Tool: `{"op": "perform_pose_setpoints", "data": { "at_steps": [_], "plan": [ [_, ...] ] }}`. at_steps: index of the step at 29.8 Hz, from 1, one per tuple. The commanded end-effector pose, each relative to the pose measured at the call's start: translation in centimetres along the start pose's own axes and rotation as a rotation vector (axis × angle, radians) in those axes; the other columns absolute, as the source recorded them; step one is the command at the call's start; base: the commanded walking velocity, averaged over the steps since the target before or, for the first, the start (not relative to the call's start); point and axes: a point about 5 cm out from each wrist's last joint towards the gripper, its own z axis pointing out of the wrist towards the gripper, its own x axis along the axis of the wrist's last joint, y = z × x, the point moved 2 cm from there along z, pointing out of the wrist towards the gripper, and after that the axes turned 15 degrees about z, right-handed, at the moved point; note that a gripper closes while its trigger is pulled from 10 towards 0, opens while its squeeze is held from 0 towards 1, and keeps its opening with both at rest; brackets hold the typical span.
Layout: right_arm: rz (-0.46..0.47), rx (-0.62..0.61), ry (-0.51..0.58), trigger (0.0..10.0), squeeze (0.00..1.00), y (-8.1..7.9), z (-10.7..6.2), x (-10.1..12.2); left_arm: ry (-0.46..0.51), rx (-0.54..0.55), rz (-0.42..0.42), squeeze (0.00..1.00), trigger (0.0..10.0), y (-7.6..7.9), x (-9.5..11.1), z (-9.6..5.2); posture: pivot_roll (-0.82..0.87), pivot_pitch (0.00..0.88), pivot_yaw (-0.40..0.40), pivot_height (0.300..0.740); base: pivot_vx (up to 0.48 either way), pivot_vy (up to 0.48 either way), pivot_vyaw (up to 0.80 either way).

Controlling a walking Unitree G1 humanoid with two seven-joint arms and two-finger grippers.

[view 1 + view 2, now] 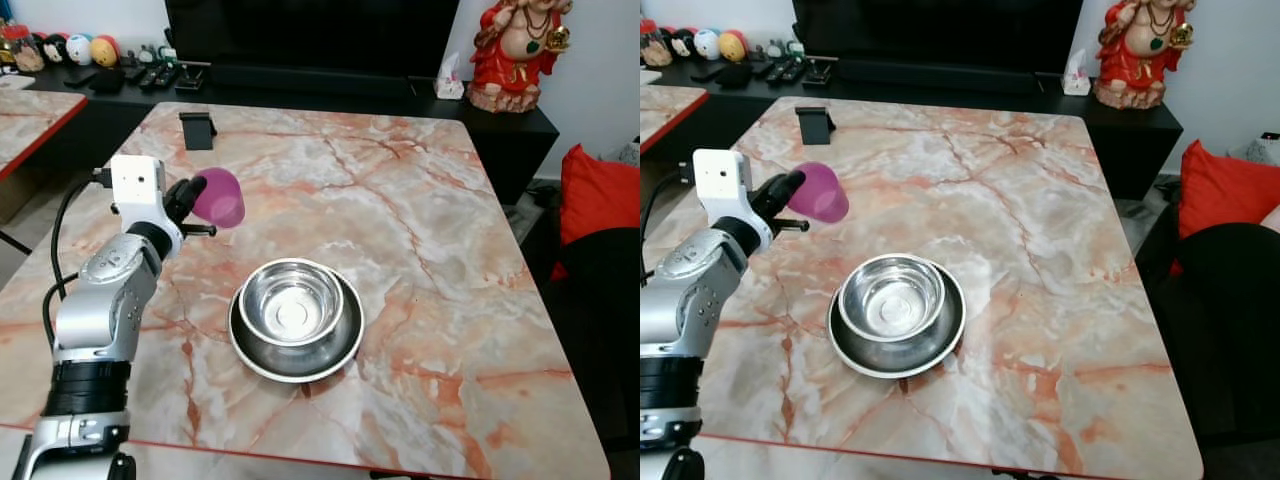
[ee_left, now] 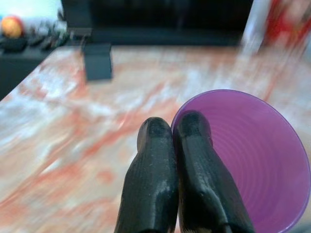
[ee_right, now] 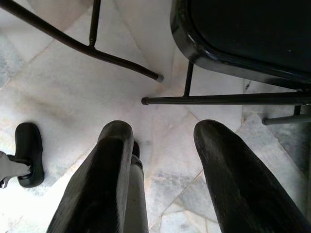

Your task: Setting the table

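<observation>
A steel bowl (image 1: 292,305) already sits in a plate (image 1: 340,357) on the table (image 1: 420,240), while the left gripper (image 2: 176,127), pinched on a purple cup's (image 1: 220,197) rim, holds it above the table left of the bowl, not yet set down; the right gripper (image 3: 163,133) hangs with fingers apart

My head views were bright, evenly lit and sharp. Soft glare sat inside the shiny steel bowl (image 1: 292,303) on the pink-veined marble worktop (image 1: 420,230). My left wrist picture smeared with motion blur; the translucent purple plastic cup (image 2: 252,160) stayed fairly crisp.
</observation>
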Motion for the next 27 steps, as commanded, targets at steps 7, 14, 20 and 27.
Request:
{"op": "perform_pose_setpoints", "data": {
  "at_steps": [7,14,20,27],
  "plan": [
    [-0.007,0.012,-0.012,10.0,0.0,-0.1,0.0,0.0,-0.131,-0.064,-0.068,0.0,10.0,0.6,0.0,0.3,0.02,0.009,-0.036,0.74,0.0,0.0,0.0],
    [-0.004,0.012,-0.016,10.0,0.0,-0.1,0.0,-0.2,-0.235,-0.032,-0.167,0.0,10.0,0.5,-1.0,0.4,0.02,0.0,-0.033,0.74,0.0,0.0,0.0],
    [-0.007,0.017,-0.022,10.0,0.0,-0.1,0.0,-0.2,-0.308,-0.003,-0.147,0.0,10.0,-0.1,-1.9,0.0,0.02,0.0,-0.033,0.74,0.0,0.0,0.0],
    [-0.007,0.019,-0.023,10.0,0.0,-0.1,0.0,-0.2,-0.328,-0.003,-0.153,0.0,10.0,0.1,-2.0,-0.2,0.03,0.0,-0.033,0.74,0.0,0.0,0.0]
  ]
}}
